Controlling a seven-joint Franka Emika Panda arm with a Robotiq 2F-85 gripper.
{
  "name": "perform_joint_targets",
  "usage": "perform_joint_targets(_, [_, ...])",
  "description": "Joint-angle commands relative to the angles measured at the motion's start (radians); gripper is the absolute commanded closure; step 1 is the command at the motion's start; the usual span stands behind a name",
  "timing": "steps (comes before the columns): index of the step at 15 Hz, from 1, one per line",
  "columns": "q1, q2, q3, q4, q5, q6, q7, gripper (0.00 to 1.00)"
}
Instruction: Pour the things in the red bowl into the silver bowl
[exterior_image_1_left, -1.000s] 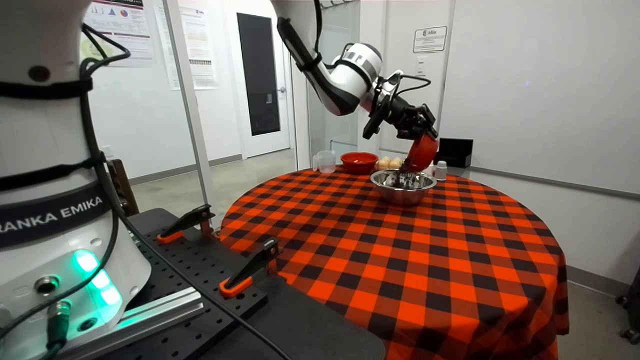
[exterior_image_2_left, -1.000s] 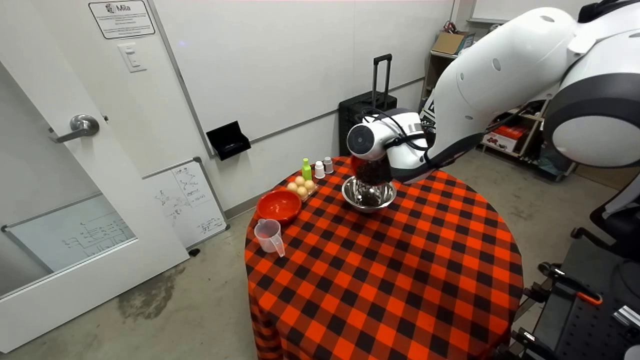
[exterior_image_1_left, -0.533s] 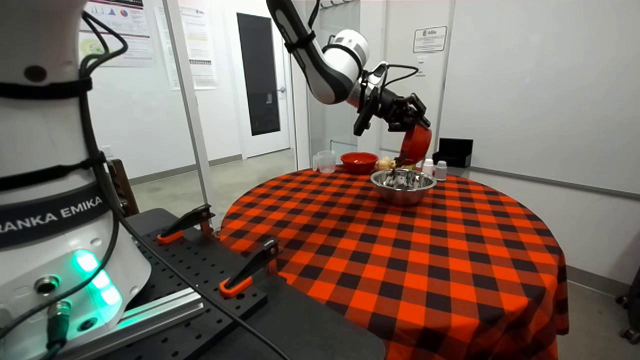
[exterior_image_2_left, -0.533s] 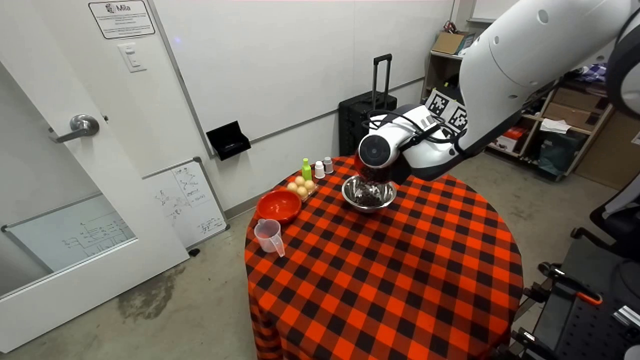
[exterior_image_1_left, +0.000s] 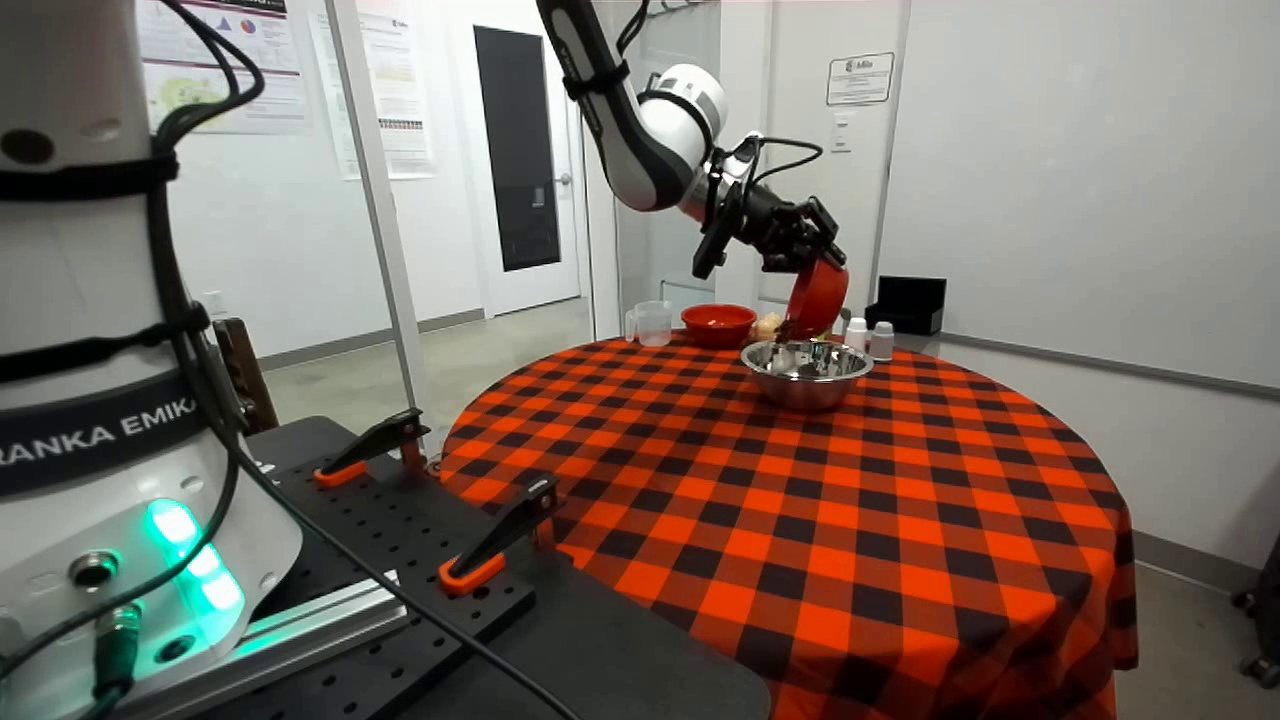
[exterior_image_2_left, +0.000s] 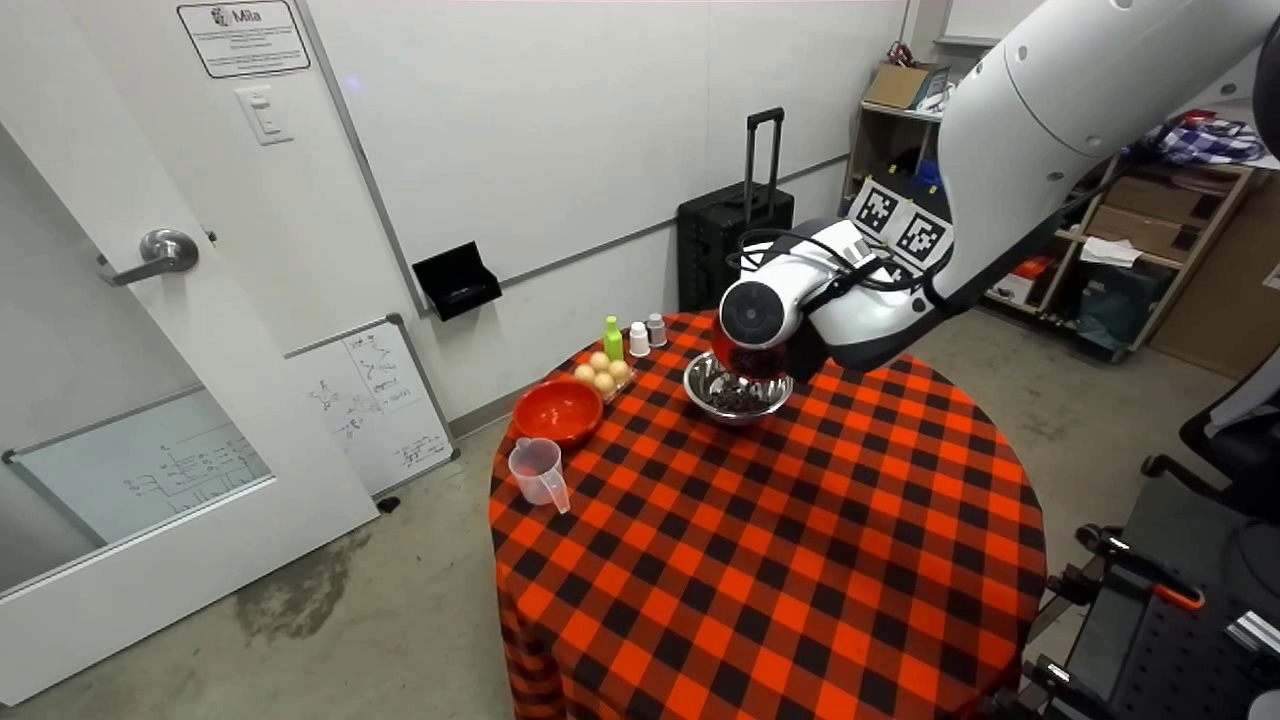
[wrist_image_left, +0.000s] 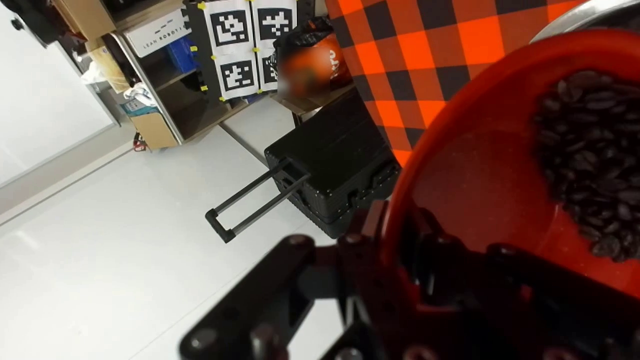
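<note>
The red bowl (exterior_image_1_left: 818, 300) is tilted steeply above the silver bowl (exterior_image_1_left: 803, 394), its low lip over the silver bowl. In the wrist view, the red bowl (wrist_image_left: 480, 190) holds many dark beans (wrist_image_left: 600, 165); its right part is cut off. My gripper (wrist_image_left: 397, 225) is shut on the red bowl's rim, one finger inside and one outside. The gripper also shows in an exterior view (exterior_image_1_left: 832, 255). In an exterior view, dark beans (exterior_image_2_left: 738, 402) lie in the silver bowl (exterior_image_2_left: 700, 378), and the arm partly hides the red bowl (exterior_image_2_left: 724, 352). The silver bowl stands upright on the table.
A second red bowl (exterior_image_2_left: 558, 412) and a clear measuring cup (exterior_image_2_left: 538, 472) stand on the checkered table (exterior_image_2_left: 780, 560). Eggs (exterior_image_2_left: 603, 374), a green bottle (exterior_image_2_left: 613, 340) and two small shakers (exterior_image_2_left: 639, 340) stand near the far edge, beyond the silver bowl.
My gripper has moved up and back with the red bowl, then slightly down. The tilted bowl shifted left in an exterior view. More dark beans show in the silver bowl.
</note>
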Motion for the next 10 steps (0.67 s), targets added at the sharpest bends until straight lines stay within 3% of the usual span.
perform_joint_targets(1, [-0.066,0.048,0.054,0.068,-0.019,-0.035,-0.016,0.97])
perform_joint_targets(6, [-0.097,0.102,0.074,0.150,-0.020,-0.036,-0.014,0.97])
perform_joint_targets(10, [-0.057,0.122,0.063,0.166,-0.110,-0.067,0.017,0.97])
